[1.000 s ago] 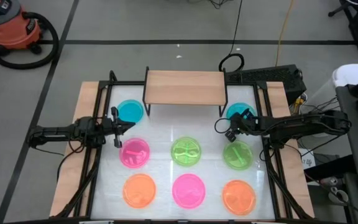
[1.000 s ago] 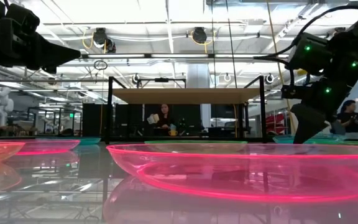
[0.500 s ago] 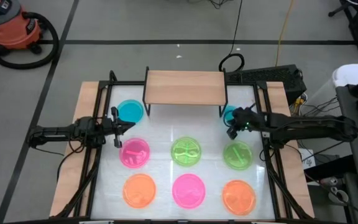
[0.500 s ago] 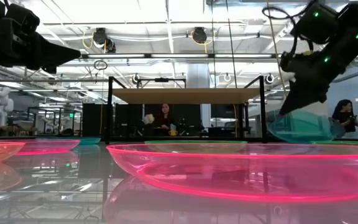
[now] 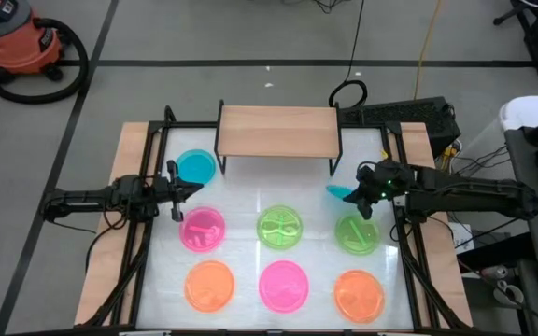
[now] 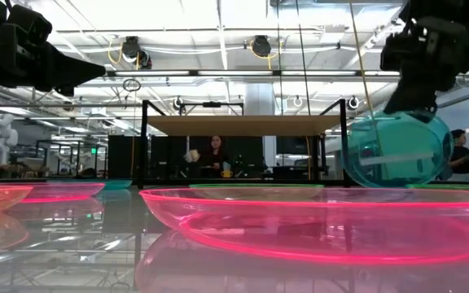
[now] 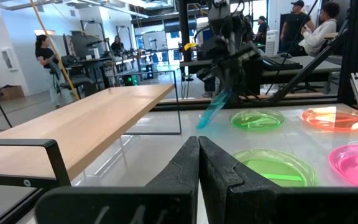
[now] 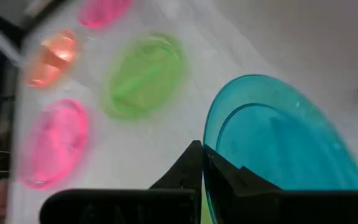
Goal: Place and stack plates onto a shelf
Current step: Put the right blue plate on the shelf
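A: High view, R arm — what's it doing?
B: The right gripper [image 5: 366, 193] is hanging over the table's right side, just in front of the shelf's [image 5: 277, 131] right front leg. Fingers are pinching down on the rim of a blue plate [image 5: 338, 192], which is tilting steeply, nearly on edge, clear of the tabletop.
A: Low view agreeing w/ that?
B: Yep. The plate is showing there [image 6: 395, 149] almost upright under the gripper [image 6: 414, 102], beside the shelf's right legs [image 6: 243, 124].
A: Wrist cam?
B: The fingertips are sitting tight on the rim [image 8: 278, 143]; no gap showing btw them.
A: And L?
B: The left gripper [image 5: 177, 191] is idling over the table's left side, btw the other blue plate [image 5: 195, 167] and a pink plate [image 5: 203, 229]. Its fingers [image 7: 185, 163] are pressing together, holding nothing.
A: Rest of the plates?
B: All lying flat on the table: two green [image 5: 279, 228] [image 5: 357, 233] in the middle row w/ that pink one, then orange [image 5: 209, 285], pink [image 5: 282, 285], orange [image 5: 358, 293] along the front. The shelf top isn't carrying any plate.
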Action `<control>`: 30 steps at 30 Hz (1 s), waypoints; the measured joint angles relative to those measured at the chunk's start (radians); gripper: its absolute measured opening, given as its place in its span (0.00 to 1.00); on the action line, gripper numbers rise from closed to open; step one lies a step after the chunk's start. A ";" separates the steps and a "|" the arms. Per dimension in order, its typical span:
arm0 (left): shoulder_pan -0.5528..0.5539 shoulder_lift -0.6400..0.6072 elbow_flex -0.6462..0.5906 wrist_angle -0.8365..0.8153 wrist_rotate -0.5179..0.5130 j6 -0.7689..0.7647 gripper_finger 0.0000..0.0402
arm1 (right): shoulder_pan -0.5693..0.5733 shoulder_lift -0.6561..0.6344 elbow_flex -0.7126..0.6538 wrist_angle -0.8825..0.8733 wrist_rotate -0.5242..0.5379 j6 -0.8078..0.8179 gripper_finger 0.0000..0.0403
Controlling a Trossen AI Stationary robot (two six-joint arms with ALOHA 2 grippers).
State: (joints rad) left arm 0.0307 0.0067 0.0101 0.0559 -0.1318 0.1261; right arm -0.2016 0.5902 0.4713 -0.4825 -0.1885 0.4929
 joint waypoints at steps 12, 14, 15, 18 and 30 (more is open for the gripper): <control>0.000 0.000 0.000 0.000 0.000 0.000 0.02 | 0.001 -0.020 0.000 0.424 -0.162 -0.007 0.00; 0.000 0.000 0.000 0.000 0.000 0.000 0.02 | 0.001 -0.020 0.000 0.498 -0.177 -0.008 0.00; 0.000 0.000 0.000 0.000 0.000 0.000 0.02 | 0.000 -0.020 0.000 0.540 -0.177 -0.007 0.00; 0.000 0.000 0.000 0.000 0.000 0.000 0.02 | -0.009 -0.020 0.008 0.659 -0.118 -0.002 0.00; 0.000 0.000 0.000 0.000 0.000 0.000 0.02 | -0.097 0.208 0.328 0.677 -0.047 -0.292 0.00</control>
State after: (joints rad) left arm 0.0307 0.0063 0.0101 0.0559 -0.1318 0.1261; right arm -0.2989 0.7986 0.7994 0.1940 -0.2354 0.2010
